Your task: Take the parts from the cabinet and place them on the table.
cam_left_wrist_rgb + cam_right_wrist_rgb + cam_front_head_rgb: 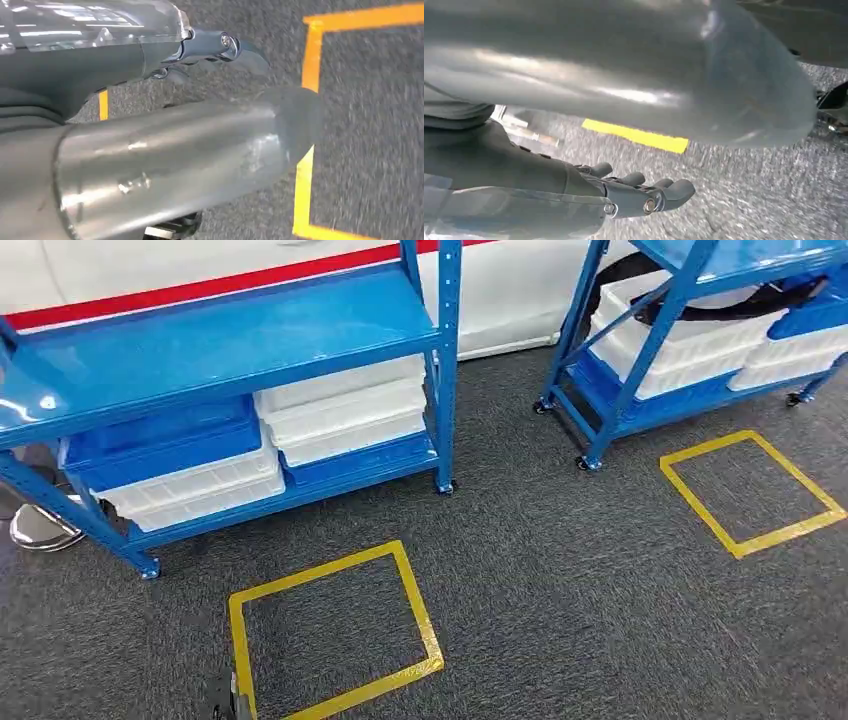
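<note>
The robot is standing on grey carpet (560, 570), facing two blue racks. The near rack (230, 340) is carrying blue and white bins (340, 415) on its lower shelf; the far rack (690, 260) is holding similar bins (690, 345). The parts themselves are not discernible; judged from the task, they are lying inside these bins. No table is appearing in the head view.

The left hand (210, 55) is hanging over the carpet beside a yellow tape square (310, 60), fingers extended, grasping nothing. The right hand (639, 192) is likewise hanging with fingers extended, holding nothing, above a yellow tape strip (634, 136).

The step in hand appears to be the approach. Recommended procedure: stop inside the floor square (335, 630) in front of the near rack, square the body to the shelf edge, then keep the fingers open while reaching beneath the upper shelf, keeping the arms clear of the rack's corner posts.
</note>
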Available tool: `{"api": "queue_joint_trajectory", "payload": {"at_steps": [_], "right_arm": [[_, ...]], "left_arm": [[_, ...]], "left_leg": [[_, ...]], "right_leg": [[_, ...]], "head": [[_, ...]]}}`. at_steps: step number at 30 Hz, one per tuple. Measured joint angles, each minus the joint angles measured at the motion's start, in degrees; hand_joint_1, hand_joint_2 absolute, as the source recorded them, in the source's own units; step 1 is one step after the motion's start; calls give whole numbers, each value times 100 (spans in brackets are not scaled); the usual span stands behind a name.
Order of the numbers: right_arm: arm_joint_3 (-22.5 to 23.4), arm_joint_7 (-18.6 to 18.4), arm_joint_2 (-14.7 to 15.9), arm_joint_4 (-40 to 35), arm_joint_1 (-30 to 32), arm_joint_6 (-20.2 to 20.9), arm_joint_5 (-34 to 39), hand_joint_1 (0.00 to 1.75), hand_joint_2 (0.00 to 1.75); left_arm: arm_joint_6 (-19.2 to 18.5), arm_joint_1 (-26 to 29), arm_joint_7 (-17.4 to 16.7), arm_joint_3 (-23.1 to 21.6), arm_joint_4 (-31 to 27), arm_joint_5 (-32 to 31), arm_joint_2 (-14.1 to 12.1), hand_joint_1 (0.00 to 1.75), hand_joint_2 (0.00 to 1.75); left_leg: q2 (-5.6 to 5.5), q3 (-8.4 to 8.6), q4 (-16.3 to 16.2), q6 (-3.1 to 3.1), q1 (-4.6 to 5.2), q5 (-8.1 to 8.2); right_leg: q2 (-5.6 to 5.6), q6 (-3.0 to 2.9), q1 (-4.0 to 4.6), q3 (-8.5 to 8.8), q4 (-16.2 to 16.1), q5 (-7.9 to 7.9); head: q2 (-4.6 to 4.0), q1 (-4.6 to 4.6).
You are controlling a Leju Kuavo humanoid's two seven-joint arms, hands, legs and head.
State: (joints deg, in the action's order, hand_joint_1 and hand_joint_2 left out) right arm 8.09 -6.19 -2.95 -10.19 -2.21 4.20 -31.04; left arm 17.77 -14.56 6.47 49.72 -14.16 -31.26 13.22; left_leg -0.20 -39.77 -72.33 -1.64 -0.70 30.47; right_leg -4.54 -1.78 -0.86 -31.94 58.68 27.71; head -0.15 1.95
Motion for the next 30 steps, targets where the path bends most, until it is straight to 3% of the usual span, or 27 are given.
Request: {"api": "queue_joint_trajectory", "payload": {"at_steps": [1,2,3,4,7,8,9,10,11,12,13,14,15,16,17,18,19,22,23,24,25,26,28,29,30], "right_arm": [[2,-4,0,0,-5,0,-9,0,0],[2,-7,0,0,-11,2,-24,0,0],[4,-11,0,0,-11,2,-26,0,0],[9,-15,0,0,-1,2,-33,0,0],[26,-17,0,0,-58,2,-44,0,0],[26,-22,0,-7,-67,2,-46,0,0],[28,-33,0,-4,-63,2,-48,0,0],[33,-33,-2,-7,-51,4,-50,0,0],[35,-33,-11,-4,-39,7,-52,0,0],[39,-39,-31,-4,-31,11,-55,0,0],[42,-44,-44,-4,-24,11,-57,0,0],[44,-48,-72,-4,-22,11,-57,0,0],[46,-50,-79,-4,-21,11,-57,0,0],[48,-52,-83,-4,-20,11,-57,0,0],[46,-61,-83,-4,-19,13,-59,0,0],[48,-70,-83,-2,-3,13,-61,0,0],[48,-79,-83,2,10,26,-66,0,0],[50,-81,-83,0,-52,59,-70,0,0],[50,-83,-81,0,-60,68,-72,0,0],[50,-87,-72,2,-56,70,-74,0,0],[52,-87,-48,2,-41,66,-76,0,0],[52,-87,-33,2,-23,66,-81,0,0],[52,-90,-15,2,-2,66,-90,0,0],[50,-94,-2,2,-5,66,-92,0,0],[50,-94,4,2,-10,66,-92,0,0]], "left_arm": [[0,7,0,0,0,4,-9,0,0],[0,5,0,-2,0,9,-18,0,0],[0,-6,0,-4,0,9,-20,0,0],[0,-26,0,-9,0,11,-20,0,0],[0,15,0,-11,0,24,-37,0,0],[0,26,0,-11,0,37,-44,0,0],[-2,32,0,-11,0,50,-42,0,0],[-2,19,-2,-13,0,55,-42,0,0],[-2,2,-2,-13,0,55,-41,0,0],[-11,0,-2,-17,0,55,-41,0,0],[-13,5,-2,-20,0,61,-41,0,0],[-13,20,-2,-20,0,72,-42,0,0],[-13,29,4,-20,0,74,-44,0,0],[-13,31,11,-20,0,85,-42,0,0],[-15,30,24,-20,0,92,-39,0,0],[-18,29,39,-20,0,92,-37,0,0],[-17,12,44,-22,0,90,-37,0,0],[-31,34,61,-31,0,92,-42,0,0],[-31,44,61,-28,0,92,-59,0,0],[-28,52,61,-31,0,94,-66,0,0],[-26,39,70,-31,0,98,-63,0,0],[-28,23,76,-33,0,101,-61,0,0],[-24,20,98,-37,0,107,-55,0,0],[-17,33,103,-37,0,107,-55,0,0],[-15,44,107,-37,0,107,-55,0,0]], "left_leg": [[58,272,474,16,2,-230],[209,549,946,44,12,-418],[553,720,1287,88,49,-410],[561,746,1359,154,103,-407],[314,684,1376,239,108,-429],[241,752,1451,296,49,-481],[176,752,1465,308,49,-501],[119,734,1462,345,41,-523],[42,713,1460,361,41,-534],[-44,698,1459,369,44,-540],[-140,691,1455,372,46,-543],[-227,693,1446,369,44,-544],[-316,695,1434,365,39,-542],[-418,700,1415,350,32,-536],[-510,702,1392,327,25,-523],[-574,684,1376,298,15,-516],[-649,642,1321,247,45,-499],[-819,609,1381,137,8,-550],[-853,580,1361,99,11,-538],[-512,540,1246,83,29,-455],[-247,397,952,70,37,-252],[-128,200,542,51,20,-33],[-49,-164,-237,19,-6,270],[-29,-225,-367,11,-7,253],[-10,-137,-209,10,-7,101]], "right_leg": [[-77,11,2,12,2,11],[-149,26,9,28,7,21],[-209,54,34,45,13,38],[-278,97,68,47,35,64],[-494,170,67,113,-7,69],[-452,226,51,116,28,117],[-35,267,20,78,161,231],[232,276,10,-67,460,446],[359,282,-2,-274,883,677],[411,292,-5,-503,1351,871],[427,301,-4,-662,1652,935],[429,306,-7,-696,1683,846],[433,309,-17,-618,1475,637],[459,303,-36,-431,1054,349],[554,296,-57,-203,535,63],[835,274,-88,-59,166,-11],[902,269,-78,-12,43,29],[734,210,-31,-14,69,26],[635,152,-99,0,5,-8],[562,124,-82,24,-20,-22],[486,70,-68,25,-27,-18],[397,54,-49,22,-23,-10],[222,31,-24,24,-16,7],[142,30,-22,24,-9,15],[67,37,-23,32,-4,29]], "head": [[0,0],[0,0],[0,0],[0,-2],[0,0],[0,0],[0,-2],[0,-4],[0,-2],[0,-2],[0,-2],[0,-2],[0,-2],[0,-2],[0,-2],[0,-4],[0,0],[0,-2],[0,-2],[0,0],[0,-4],[0,0],[0,0],[0,0],[0,-2]]}}
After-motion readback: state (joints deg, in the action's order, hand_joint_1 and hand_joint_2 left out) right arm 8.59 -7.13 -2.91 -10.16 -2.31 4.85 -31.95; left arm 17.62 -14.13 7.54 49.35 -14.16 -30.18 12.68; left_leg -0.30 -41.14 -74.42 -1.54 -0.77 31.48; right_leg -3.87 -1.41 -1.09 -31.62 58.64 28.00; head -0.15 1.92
